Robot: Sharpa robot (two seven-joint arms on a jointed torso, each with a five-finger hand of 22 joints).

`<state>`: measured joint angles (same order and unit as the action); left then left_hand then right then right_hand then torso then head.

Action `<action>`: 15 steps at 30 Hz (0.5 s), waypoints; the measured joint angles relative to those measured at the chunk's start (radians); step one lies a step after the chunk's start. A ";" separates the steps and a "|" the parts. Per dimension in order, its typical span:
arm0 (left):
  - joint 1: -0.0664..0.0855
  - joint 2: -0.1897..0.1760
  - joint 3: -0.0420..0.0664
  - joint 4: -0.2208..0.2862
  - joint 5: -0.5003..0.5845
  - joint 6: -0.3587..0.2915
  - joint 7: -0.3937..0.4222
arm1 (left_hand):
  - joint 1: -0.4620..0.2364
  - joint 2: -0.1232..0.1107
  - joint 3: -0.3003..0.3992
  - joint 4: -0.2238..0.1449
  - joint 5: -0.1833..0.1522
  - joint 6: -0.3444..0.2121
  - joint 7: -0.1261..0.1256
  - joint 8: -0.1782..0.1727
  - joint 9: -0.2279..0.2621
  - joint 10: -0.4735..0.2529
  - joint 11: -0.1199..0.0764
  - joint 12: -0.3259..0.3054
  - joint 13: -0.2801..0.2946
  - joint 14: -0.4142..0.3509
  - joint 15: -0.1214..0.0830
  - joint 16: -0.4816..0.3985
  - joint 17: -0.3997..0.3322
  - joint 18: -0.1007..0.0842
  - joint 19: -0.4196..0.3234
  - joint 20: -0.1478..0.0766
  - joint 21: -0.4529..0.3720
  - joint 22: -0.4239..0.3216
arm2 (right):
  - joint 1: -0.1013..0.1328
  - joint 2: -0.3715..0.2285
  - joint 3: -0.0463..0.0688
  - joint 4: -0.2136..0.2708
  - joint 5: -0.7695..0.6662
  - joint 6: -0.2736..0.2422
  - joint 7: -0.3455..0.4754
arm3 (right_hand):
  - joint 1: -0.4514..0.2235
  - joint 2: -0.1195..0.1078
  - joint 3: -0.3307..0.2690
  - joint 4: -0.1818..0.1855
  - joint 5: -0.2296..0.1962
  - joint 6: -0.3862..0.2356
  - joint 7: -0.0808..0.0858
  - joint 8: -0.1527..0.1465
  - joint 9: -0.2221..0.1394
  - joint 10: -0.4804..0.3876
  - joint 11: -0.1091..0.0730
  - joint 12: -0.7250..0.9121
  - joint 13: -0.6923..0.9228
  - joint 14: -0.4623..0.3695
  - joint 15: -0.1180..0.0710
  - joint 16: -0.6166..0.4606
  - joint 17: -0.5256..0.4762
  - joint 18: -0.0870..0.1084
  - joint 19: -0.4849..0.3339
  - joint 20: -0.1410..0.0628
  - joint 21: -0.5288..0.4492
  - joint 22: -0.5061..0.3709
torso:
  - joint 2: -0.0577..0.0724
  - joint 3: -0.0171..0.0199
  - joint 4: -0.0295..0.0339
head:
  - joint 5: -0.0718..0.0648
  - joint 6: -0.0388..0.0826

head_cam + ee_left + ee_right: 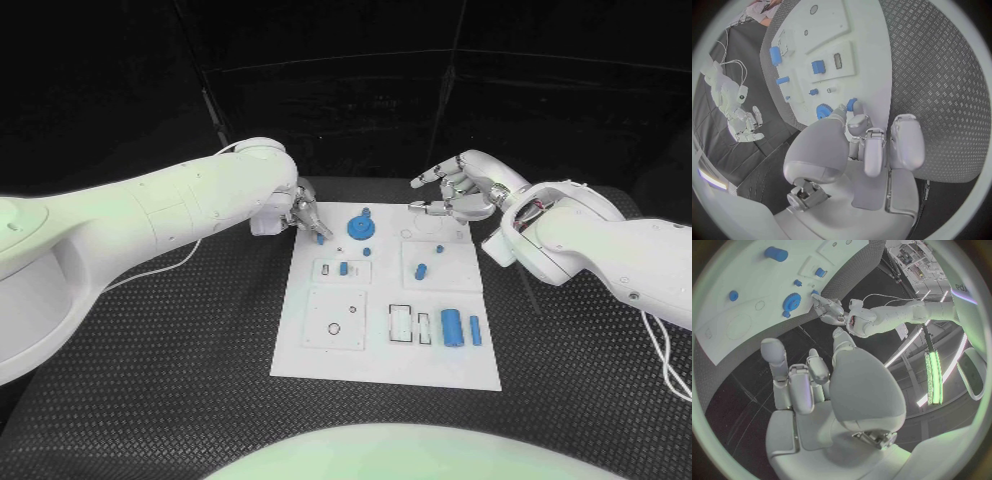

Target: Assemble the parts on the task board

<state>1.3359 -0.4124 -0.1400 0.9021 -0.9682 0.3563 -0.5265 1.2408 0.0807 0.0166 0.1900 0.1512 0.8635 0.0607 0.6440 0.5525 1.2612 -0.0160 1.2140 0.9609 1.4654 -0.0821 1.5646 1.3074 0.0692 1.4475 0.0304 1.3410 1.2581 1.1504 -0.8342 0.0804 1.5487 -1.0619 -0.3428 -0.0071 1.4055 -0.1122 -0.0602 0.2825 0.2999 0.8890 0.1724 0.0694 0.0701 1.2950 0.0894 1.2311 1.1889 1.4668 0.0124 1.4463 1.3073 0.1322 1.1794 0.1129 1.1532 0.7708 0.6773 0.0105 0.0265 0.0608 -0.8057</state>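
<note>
The white task board lies in the middle of the table. A blue gear sits near its far edge, with small blue parts below it and a blue cylinder lower right. My left hand hovers at the board's far left corner and reaches for a small blue peg with thumb and finger still open, close to the gear. My right hand hangs over the far right corner with its fingers spread and nothing in them.
The board rests on a black ribbed table mat. A thin blue bar lies beside the cylinder, next to white outlined slots. A white cable trails under the left arm.
</note>
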 measured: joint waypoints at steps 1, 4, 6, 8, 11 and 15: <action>0.000 0.000 0.000 0.000 0.002 0.000 0.000 | 0.006 0.004 0.004 -0.006 0.000 0.000 0.000 0.000 0.000 0.000 0.000 0.000 -0.001 0.000 0.000 0.000 0.000 0.000 0.000 0.000 0.000 0.000 | 0.000 0.000 0.000 0.000 0.000 0.000 0.000 | 0.003 0.003 0.000 0.000 0.000 0.000 0.000 0.000 0.000 0.000 0.000 0.000 0.000 0.000 0.000 0.000 0.000 0.000 0.000 0.000 0.000 0.000 | 0.000 0.0000 0.0000 | 0.000 0.000; 0.000 0.000 0.000 0.000 0.010 0.000 0.000 | 0.033 0.011 0.023 -0.026 0.000 0.000 0.000 -0.005 -0.003 -0.004 0.003 0.000 -0.003 0.000 0.000 0.000 0.000 0.000 0.000 0.000 0.000 -0.001 | 0.000 0.000 0.000 0.000 0.000 0.002 -0.001 | 0.004 0.004 0.000 0.000 0.000 0.000 0.000 0.000 0.000 0.000 0.000 0.000 0.000 0.000 0.000 0.000 0.001 0.000 0.000 0.000 0.000 0.000 | 0.000 0.0000 0.0000 | 0.001 0.000; 0.000 0.000 0.000 0.000 0.015 0.000 0.001 | 0.050 0.013 0.037 -0.039 0.000 0.000 0.000 -0.005 -0.004 -0.007 0.000 0.000 -0.005 0.000 0.000 0.000 0.000 0.000 0.000 0.000 0.000 -0.001 | 0.000 0.000 0.000 0.000 0.000 0.003 -0.001 | 0.004 0.004 0.000 0.000 0.003 0.000 0.000 0.000 0.000 0.000 0.000 0.000 0.000 0.000 0.000 0.000 0.001 0.000 0.000 0.000 0.000 0.000 | 0.000 0.0000 0.0000 | 0.001 -0.001; 0.000 0.000 0.000 0.000 0.019 0.000 0.001 | 0.064 0.014 0.053 -0.055 0.000 0.000 0.000 -0.012 -0.006 -0.007 0.000 -0.006 -0.008 0.000 0.000 0.000 0.000 0.000 0.000 0.000 0.000 -0.001 | 0.000 0.000 0.000 -0.001 0.000 0.003 -0.001 | 0.004 0.004 0.000 0.000 0.006 0.000 0.000 0.000 0.000 0.000 0.000 0.000 0.000 0.000 0.000 0.000 0.001 0.000 0.000 0.000 0.000 0.000 | 0.000 0.0000 0.0000 | 0.002 -0.001; 0.001 -0.001 0.000 0.001 0.024 0.000 0.001 | 0.087 0.015 0.094 -0.079 -0.001 -0.006 -0.002 -0.017 -0.011 -0.013 -0.002 -0.009 -0.012 0.000 0.000 0.000 0.000 0.000 0.000 0.000 0.000 -0.001 | 0.000 0.000 0.000 -0.001 0.000 0.004 -0.002 | 0.004 0.004 0.000 0.000 0.006 0.000 0.000 0.000 0.000 0.000 0.000 0.000 0.000 0.000 0.000 0.000 0.001 0.000 0.000 0.000 0.000 0.000 | 0.000 0.0000 0.0000 | 0.002 -0.002; 0.001 -0.004 0.001 0.002 0.031 0.000 0.001 | 0.116 0.006 0.127 -0.070 0.004 -0.013 -0.002 -0.021 -0.014 -0.015 0.000 -0.017 -0.019 0.000 0.000 0.000 0.000 0.000 0.000 0.000 -0.004 -0.001 | 0.000 0.000 0.000 -0.001 0.000 0.005 -0.002 | 0.004 0.004 0.000 0.000 0.006 0.000 0.000 0.000 0.000 0.000 0.000 0.000 0.000 0.000 0.000 0.000 0.001 0.000 0.000 0.000 0.000 0.000 | 0.000 0.0000 0.0000 | 0.002 -0.003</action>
<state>1.3365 -0.4161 -0.1395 0.9041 -0.9374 0.3563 -0.5251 1.3563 0.0863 0.1435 0.1195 0.1557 0.8505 0.0591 0.6227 0.5389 1.2467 -0.0159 1.1966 0.9417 1.4654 -0.0820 1.5646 1.3074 0.0692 1.4475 0.0304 1.3371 1.2574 1.1504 -0.8339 0.0804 1.5477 -1.0619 -0.3377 -0.0092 1.4091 -0.1086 -0.0602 0.2825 0.3055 0.8890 0.1724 0.0694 0.0701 1.2951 0.0894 1.2312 1.1888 1.4668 0.0124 1.4463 1.3079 0.1322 1.1794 0.1129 1.1532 0.7709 0.6770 0.0105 0.0265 0.0627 -0.8084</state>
